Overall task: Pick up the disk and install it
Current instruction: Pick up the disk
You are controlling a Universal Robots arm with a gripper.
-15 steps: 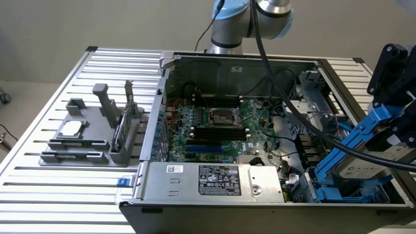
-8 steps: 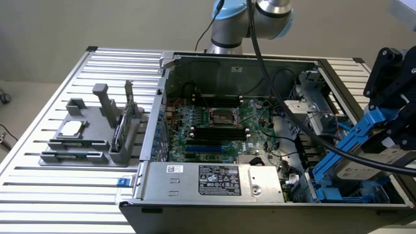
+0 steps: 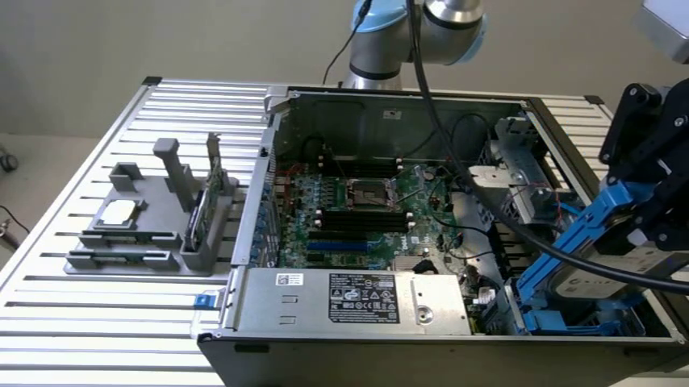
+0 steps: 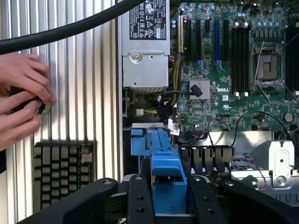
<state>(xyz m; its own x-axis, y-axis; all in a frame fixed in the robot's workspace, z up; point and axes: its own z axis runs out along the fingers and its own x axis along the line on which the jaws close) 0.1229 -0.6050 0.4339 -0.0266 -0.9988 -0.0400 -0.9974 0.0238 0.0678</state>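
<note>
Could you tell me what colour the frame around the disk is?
The disk's frame is blue; wrist view.

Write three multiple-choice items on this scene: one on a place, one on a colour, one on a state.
1. Where is the flat silver-grey disk in its blue plastic frame?
A. In the grey holder on the table.
B. In the black gripper, over a corner of the metal computer case, at the exterior view's right.
C. On the power supply.

2. What colour is the large circuit board inside the case?
A. Red.
B. Green.
C. White.

3. How is the case?
A. Open, insides showing.
B. Closed.
C. Upside down.

Key: 1 B, the gripper clamps its frame there; 2 B, green shows around the sockets; 3 A, the board lies bare.
</note>
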